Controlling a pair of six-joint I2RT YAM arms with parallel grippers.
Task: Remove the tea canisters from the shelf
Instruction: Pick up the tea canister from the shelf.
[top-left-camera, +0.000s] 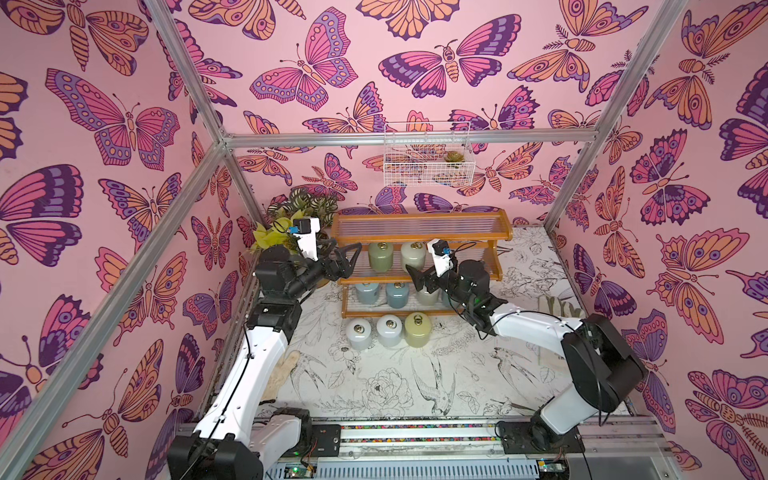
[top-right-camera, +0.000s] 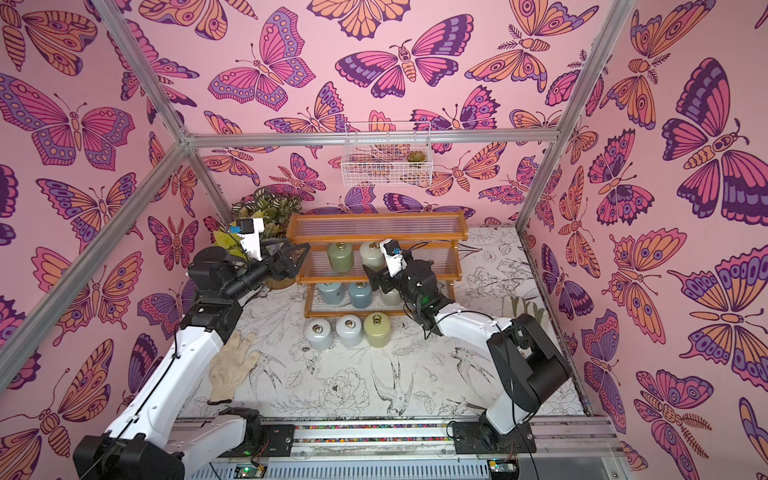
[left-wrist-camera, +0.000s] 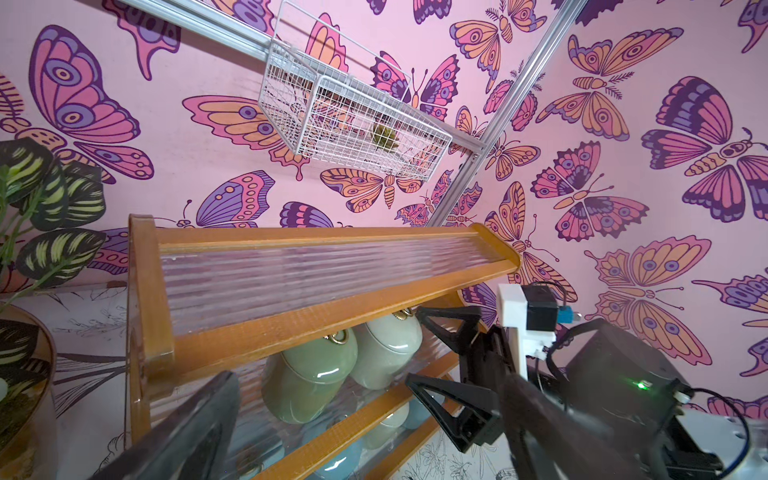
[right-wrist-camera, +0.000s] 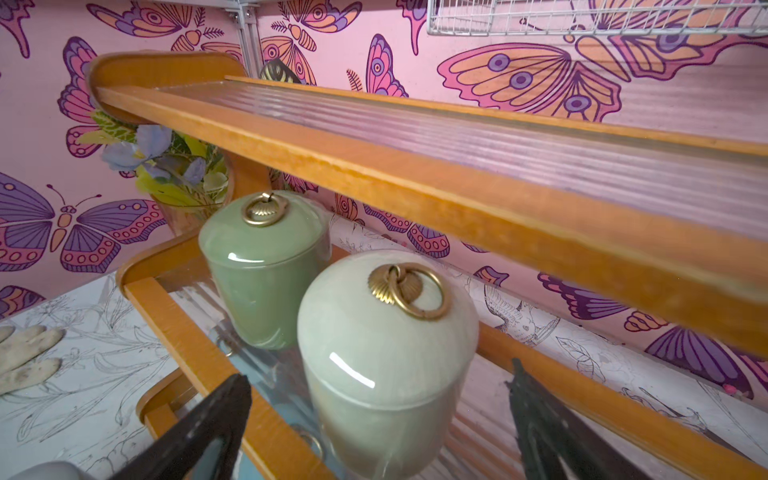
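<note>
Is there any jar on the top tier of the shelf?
No, the top tier is bare, and the green jar stands one tier below it.

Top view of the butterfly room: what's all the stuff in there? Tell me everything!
shelf: one, orange-brown wood, back of table
middle jars: two, green and cream, shelf's middle tier
bottom jars: four showing, three blue-grey, one cream, bottom tier
front jars: three, two whitish, one pale yellow, table before shelf
basket: one, white wire, back wall
little plant: one, green, inside basket
leafy plant: one, striped green, back left corner
flowers: one bunch, blue and yellow, vase by shelf's left end
gloves: two, pale, one each side of table
table: one, white with drawn birds
left gripper: one, black, open, at shelf's left end
right gripper: one, black, open, facing the cream middle jar
</note>
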